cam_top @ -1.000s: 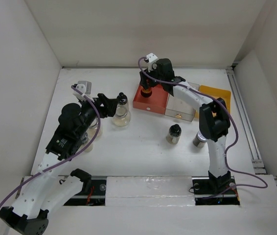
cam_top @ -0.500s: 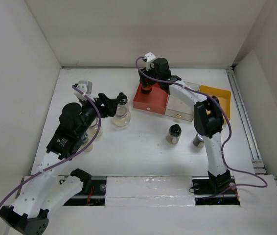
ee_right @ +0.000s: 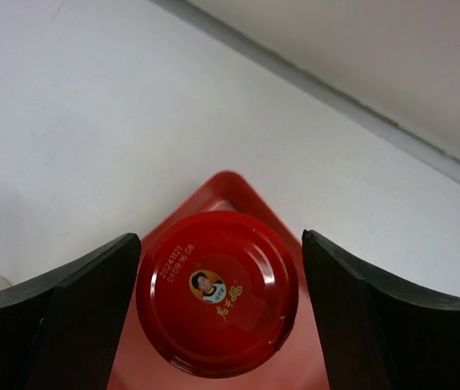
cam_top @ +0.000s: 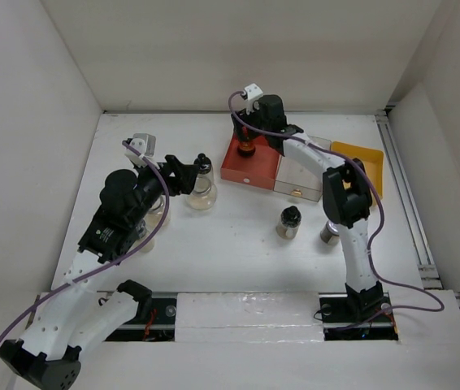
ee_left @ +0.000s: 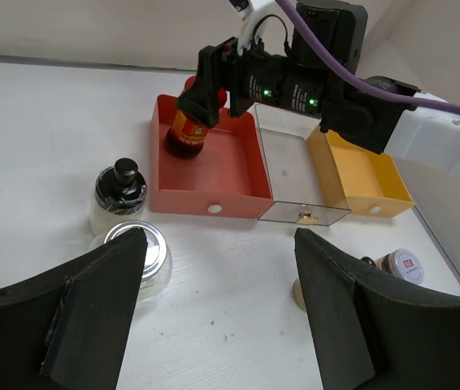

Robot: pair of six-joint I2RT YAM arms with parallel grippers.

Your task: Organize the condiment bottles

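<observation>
In the top view most of the silver-lid jar [ee_left: 153,248] shows beside the left pincer. In the left wrist view the left finger cuts off its near side. The shaker [cam_top: 289,221] stands free in the middle of the surface [cam_top: 238,252], but from the left wrist only a small piece of it shows beside the right finger. The right arm covers part of the label-lid jar [cam_top: 328,235]. From the right wrist the red-lid jar [ee_right: 218,305] shows only its lid, seen from above.

This jar stands upright in the far left corner of the red tray [ee_left: 222,166]. The right pincer [ee_right: 220,237] is over it, one finger on each side of the lid, spread to about the lid's width. A thin red strip shows between the lid and one finger. At the other finger the edges meet, so I cannot tell if the pincer grips the lid or is loose. The clear tray [ee_left: 291,162] and the yellow tray [ee_left: 360,171] stand in a row to the right of the red one. The left pincer [ee_left: 218,236] is wide apart and holds nothing. The knob jar [ee_left: 119,195] stands a little ahead of its left finger.

Compared with one second ago, the right wrist is a little nearer to the far wall and more of the jar shows under it. The jar is in the same corner. The left arm and the other bottles have not moved.
</observation>
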